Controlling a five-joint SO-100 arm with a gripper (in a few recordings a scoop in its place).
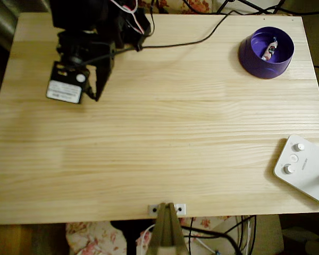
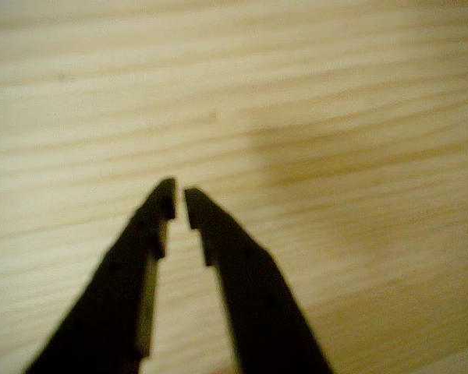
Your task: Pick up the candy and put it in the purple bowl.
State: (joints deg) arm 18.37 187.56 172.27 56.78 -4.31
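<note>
Far left in the overhead view we see the black arm parked over the wooden table (image 1: 159,138), its gripper (image 1: 90,93) pointing down at bare wood, well apart from everything else. In the wrist view the gripper (image 2: 179,199) has its fingertips (image 2: 162,204) nearly pressed together, just a thin slit between them, nothing pinched, only wood grain underneath. A black cable (image 1: 191,40) runs right from the arm along the far edge. Far right sits the purple bowl (image 1: 252,58), and the candy (image 1: 269,49) lies inside it, pale wrapper against the purple floor. Near right, a white button-topped device (image 1: 303,167) at the table edge. We judge the task done: candy in bowl, arm clear, nothing left.
</note>
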